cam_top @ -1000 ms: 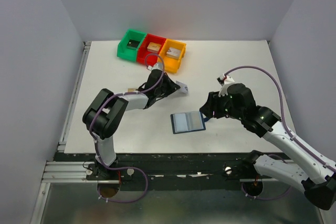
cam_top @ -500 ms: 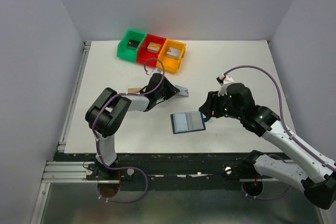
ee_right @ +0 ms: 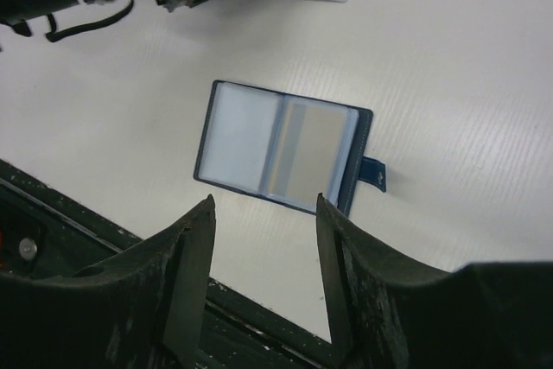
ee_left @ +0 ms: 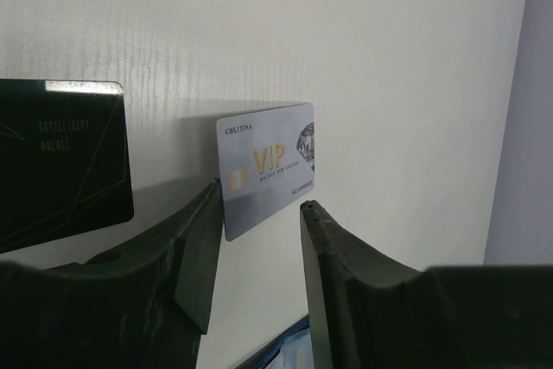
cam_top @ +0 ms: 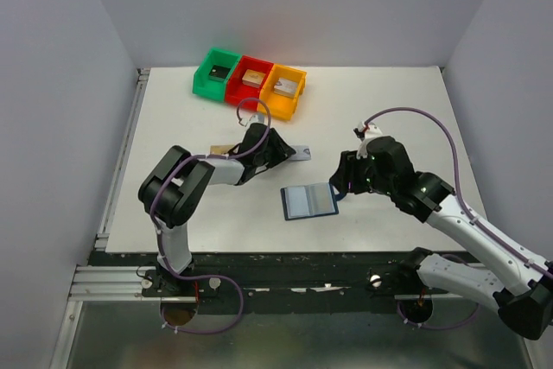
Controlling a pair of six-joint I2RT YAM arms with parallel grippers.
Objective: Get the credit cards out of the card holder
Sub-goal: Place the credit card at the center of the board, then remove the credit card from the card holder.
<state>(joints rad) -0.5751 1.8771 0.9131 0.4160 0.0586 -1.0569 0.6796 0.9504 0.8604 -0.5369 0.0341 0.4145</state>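
Note:
The card holder [cam_top: 308,201] lies open on the table, navy with pale pockets [ee_right: 281,146] and a snap tab [ee_right: 376,172]; something pale shows in its right pocket. A grey credit card [ee_left: 266,166] marked VIP stands tilted between the fingertips of my left gripper [ee_left: 259,196], which is open, with its left fingertip close to the card's near corner. A black credit card [ee_left: 60,162] lies to its left. A tan card [cam_top: 221,148] peeks out beside the left arm. My right gripper [ee_right: 263,200] hovers open and empty by the holder's right edge.
Green [cam_top: 216,73], red [cam_top: 251,79] and orange [cam_top: 285,88] bins stand in a row at the back of the table. The table's dark front edge [ee_right: 259,317] runs just below the right gripper. Grey walls close in both sides.
My left gripper was shut on the grey card and has opened. The card, held tilted before, is still tilted. The right arm has barely moved.

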